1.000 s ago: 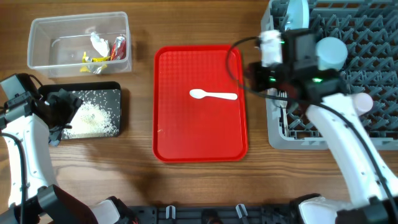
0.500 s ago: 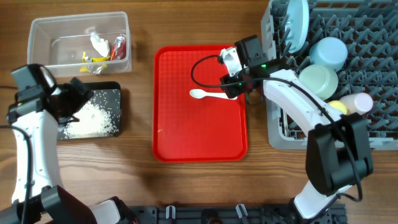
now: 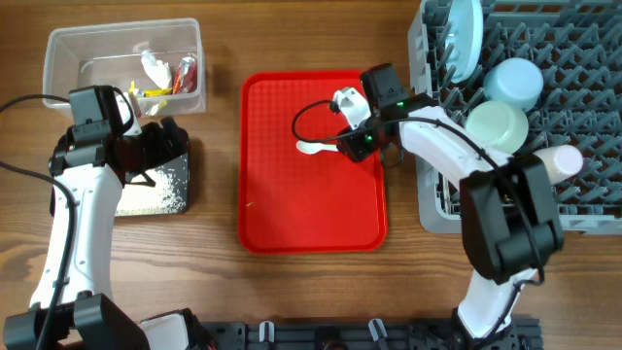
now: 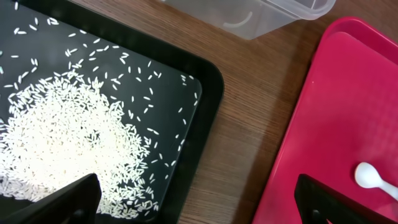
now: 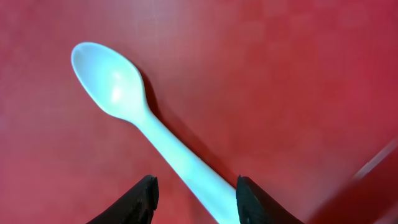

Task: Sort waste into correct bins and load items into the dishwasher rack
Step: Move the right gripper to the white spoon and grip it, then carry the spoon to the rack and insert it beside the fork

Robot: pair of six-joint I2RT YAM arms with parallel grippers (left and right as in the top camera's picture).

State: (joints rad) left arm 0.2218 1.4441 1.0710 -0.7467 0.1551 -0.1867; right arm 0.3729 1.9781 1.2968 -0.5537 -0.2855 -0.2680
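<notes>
Spoon point(image 5: 155, 130): white plastic, flat on red tray point(image 3: 292, 214), upper-right part; bowl end twd centre.
R gripper point(image 5: 198, 199): low over spoon handle, fingers apart, one each side, not clamped.
Cable point(image 3: 303, 115): black loop off R arm, over red tray beside spoon bowl.
L gripper point(image 4: 199, 208): fingers wide apart, empty; left of red tray.
Black tray point(image 4: 208, 112): left of red tray; rice point(image 4: 68, 137) heaped in it.
Clear tub point(image 3: 58, 87): upper left of red tray; tissue point(image 3: 153, 66), wrappers point(image 3: 185, 70) inside.
Rack point(image 3: 432, 209): right of red tray; plate point(image 3: 465, 39), bowls point(image 3: 513, 83) in it.
</notes>
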